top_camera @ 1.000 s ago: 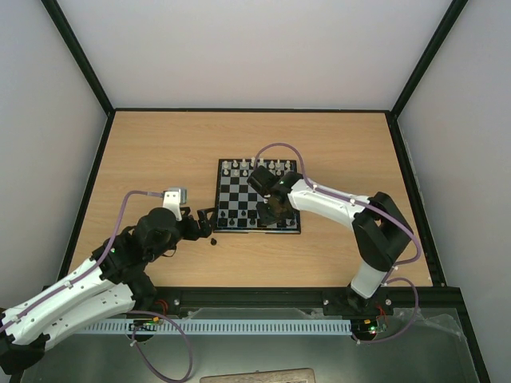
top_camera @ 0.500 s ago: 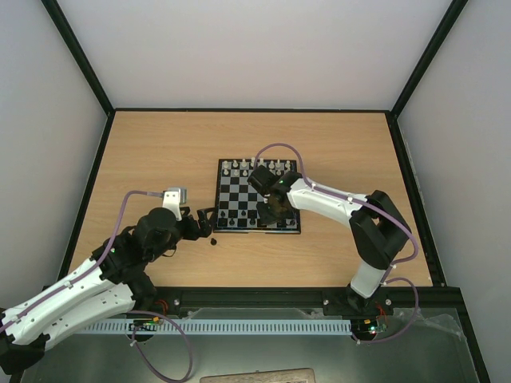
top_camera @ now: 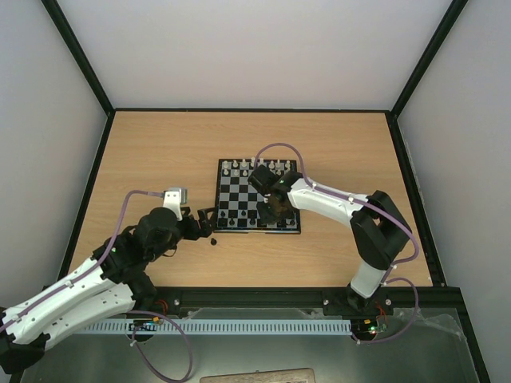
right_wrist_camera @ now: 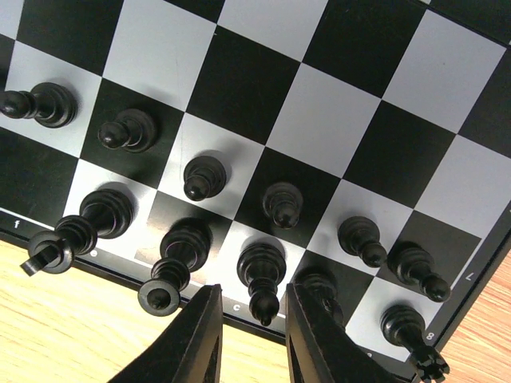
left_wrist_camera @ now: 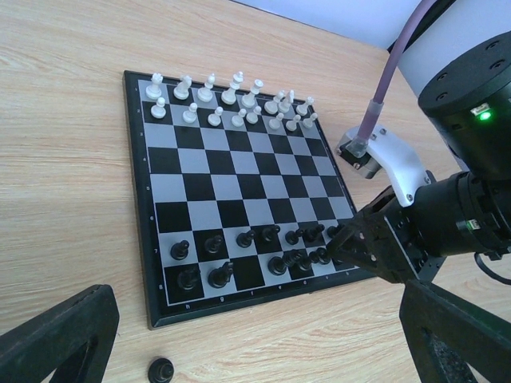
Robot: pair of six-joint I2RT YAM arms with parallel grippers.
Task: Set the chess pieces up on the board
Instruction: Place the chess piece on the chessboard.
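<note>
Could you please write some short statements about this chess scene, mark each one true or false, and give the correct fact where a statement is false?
1. The tiny white chess pieces stand in two rows along the far edge of the square black-and-white chequered board. True.
2. All the tiny black chess pieces are on the board. False: one small black piece is on the light wooden table, just off the board's near edge.
3. The left claw grips a black piece. False: its fingers are spread wide, with nothing between them.
4. The right claw hangs over the side of the board where the black pieces are. True.
</note>
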